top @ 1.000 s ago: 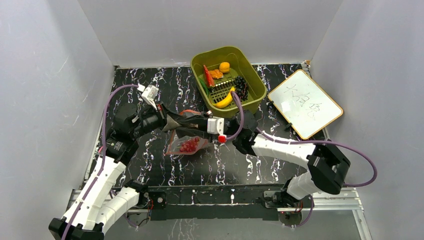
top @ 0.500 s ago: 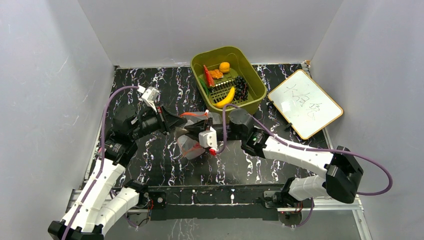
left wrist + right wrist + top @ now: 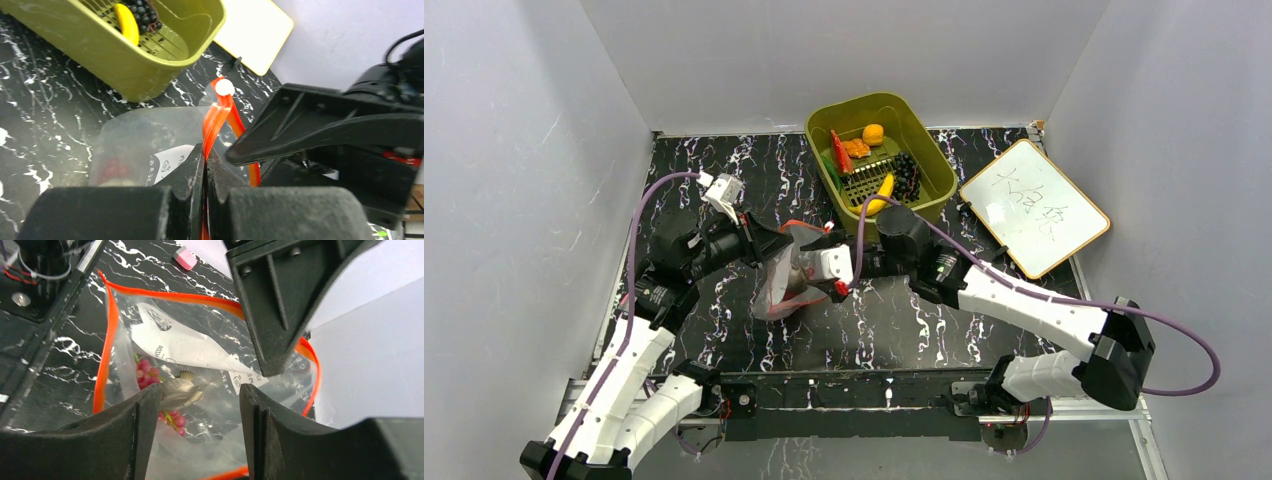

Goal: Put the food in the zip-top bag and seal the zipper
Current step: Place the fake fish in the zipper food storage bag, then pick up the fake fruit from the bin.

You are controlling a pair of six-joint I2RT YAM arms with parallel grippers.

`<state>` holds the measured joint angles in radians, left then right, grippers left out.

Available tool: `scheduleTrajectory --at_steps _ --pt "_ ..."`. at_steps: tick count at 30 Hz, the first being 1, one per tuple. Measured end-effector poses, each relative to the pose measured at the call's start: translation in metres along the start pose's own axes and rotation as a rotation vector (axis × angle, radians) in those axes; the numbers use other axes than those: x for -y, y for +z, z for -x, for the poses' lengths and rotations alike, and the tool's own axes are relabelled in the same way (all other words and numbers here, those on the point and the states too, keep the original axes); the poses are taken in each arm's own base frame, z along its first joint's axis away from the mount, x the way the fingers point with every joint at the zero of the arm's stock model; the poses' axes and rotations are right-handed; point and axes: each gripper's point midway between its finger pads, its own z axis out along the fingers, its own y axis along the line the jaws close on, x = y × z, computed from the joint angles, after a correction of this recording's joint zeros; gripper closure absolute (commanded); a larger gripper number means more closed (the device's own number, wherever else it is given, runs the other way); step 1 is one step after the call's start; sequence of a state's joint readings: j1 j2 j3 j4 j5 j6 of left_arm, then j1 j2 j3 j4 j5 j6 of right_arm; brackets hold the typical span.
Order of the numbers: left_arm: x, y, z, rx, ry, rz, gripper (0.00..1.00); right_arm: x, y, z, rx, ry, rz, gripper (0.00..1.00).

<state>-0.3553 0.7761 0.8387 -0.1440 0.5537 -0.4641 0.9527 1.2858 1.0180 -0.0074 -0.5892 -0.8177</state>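
While left fingers (image 3: 185, 190) tight on zipper (image 3: 215, 120), right fingers (image 3: 135, 435) apart, black marbled table (image 3: 904, 320), grey walls (image 3: 824, 50).

The clear bag (image 3: 786, 285) stands crumpled with its mouth gaping, the orange zipper (image 3: 106, 345) unsealed and curving round the opening. A pink-red grape bunch (image 3: 146, 376) lies inside. At one o'clock from the bag, the banana (image 3: 879, 192), dark grapes (image 3: 907, 175), chili (image 3: 837, 150) and orange (image 3: 873, 133) lie in the basket (image 3: 938, 165)
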Motion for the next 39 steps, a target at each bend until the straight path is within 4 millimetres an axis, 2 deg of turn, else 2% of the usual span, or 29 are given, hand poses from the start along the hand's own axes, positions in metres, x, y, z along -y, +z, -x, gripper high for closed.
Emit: scheduleTrajectory --at_steps 4,7,12,14,17,19,22,30,34,39 --pt "-0.014 0.001 0.001 0.011 0.035 0.066 1.00 0.007 -0.009 0.012 0.001 0.129 -0.052 0.43" --pt "-0.024 0.000 0.005 0.029 0.077 0.114 1.00 0.026 -0.016 0.022 0.002 0.256 -0.151 0.35" --pt "-0.049 0.003 0.016 0.053 0.163 0.233 1.00 0.067 -0.027 0.029 -0.001 0.451 -0.371 0.35" --pt "-0.056 0.004 0.024 0.059 0.191 0.273 1.00 0.090 -0.030 0.025 -0.026 0.538 -0.484 0.36" --pt "-0.058 0.004 0.039 0.075 0.211 0.311 1.00 0.128 -0.035 0.009 -0.083 0.671 -0.657 0.38" --pt "-0.057 0.002 0.049 0.097 0.222 0.323 1.00 0.150 -0.043 -0.010 -0.127 0.747 -0.771 0.38" --pt "-0.060 -0.003 0.052 0.126 0.229 0.352 1.00 0.163 -0.059 -0.044 -0.210 0.806 -0.898 0.38" --pt "-0.092 -0.013 0.018 0.102 0.221 0.459 1.00 0.185 -0.107 -0.120 -0.319 0.886 -1.068 0.40" --pt "-0.095 -0.012 0.004 0.082 0.233 0.441 1.00 0.194 -0.125 -0.188 -0.408 0.969 -1.140 0.40" --pt "-0.096 -0.012 -0.013 0.054 0.258 0.404 1.00 0.180 -0.133 -0.275 -0.537 1.069 -1.178 0.38"
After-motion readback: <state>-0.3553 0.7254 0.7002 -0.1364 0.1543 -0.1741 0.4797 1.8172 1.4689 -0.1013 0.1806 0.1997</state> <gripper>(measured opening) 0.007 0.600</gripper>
